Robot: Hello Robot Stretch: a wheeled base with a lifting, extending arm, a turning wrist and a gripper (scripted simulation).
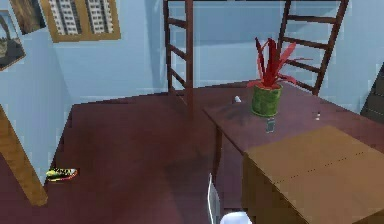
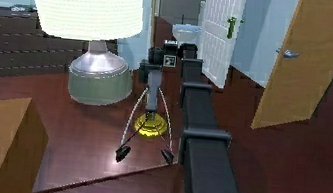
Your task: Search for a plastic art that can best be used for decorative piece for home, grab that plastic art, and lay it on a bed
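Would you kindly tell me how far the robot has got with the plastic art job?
Searching looks done: the arm extends to the dark red table, its tool at a small yellow object near the lamp. The grab is in hand; the tool holds nothing yet. Carrying it to a bed and laying it down remains.

The forward view looks ahead and down over the counter [image 1: 235,120]; the arm side view looks outward from close behind the jaws; both share the tan block [image 1: 310,175].
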